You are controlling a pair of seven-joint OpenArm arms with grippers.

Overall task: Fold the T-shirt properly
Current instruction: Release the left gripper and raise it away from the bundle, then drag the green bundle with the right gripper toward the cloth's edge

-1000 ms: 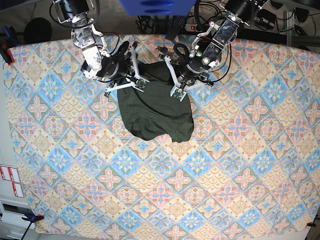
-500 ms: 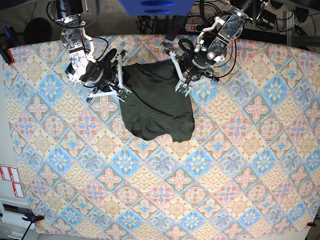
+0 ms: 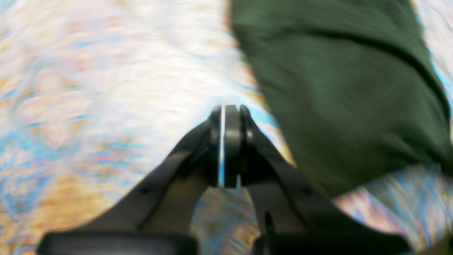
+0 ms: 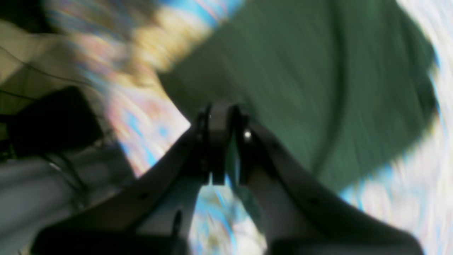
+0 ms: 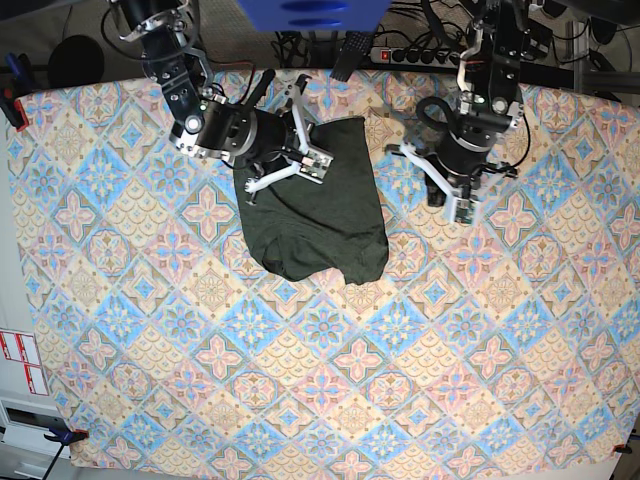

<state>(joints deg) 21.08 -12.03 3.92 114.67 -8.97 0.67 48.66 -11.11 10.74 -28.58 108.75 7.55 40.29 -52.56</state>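
Base view shows the T-shirt (image 5: 318, 205) lying bunched in a rough dark green heap on the patterned tablecloth (image 5: 300, 380), toward the far edge and a little left of the middle, with its rounded lower end nearest the camera. The right gripper (image 5: 314, 163) sits over the far left part of the heap, its white-tipped fingers above the cloth near the shirt's upper edge. In the right wrist view the shirt (image 4: 318, 88) fills the space beyond and to the right of this gripper (image 4: 222, 148); its 2 pads (image 4: 216, 141) stand almost together with only a narrow slot between them, and the blur makes it impossible to tell whether any fabric is caught there. The left gripper (image 5: 455, 205) is to the right of the shirt, apart from it, over bare tablecloth. In the left wrist view its 2 pads (image 3: 231, 141) are pressed together with just a sliver of light between them and nothing in them (image 3: 223, 148), while the shirt (image 3: 347, 92) lies to the right and farther off, its edge near the fingers but not touching. No containers are in sight.
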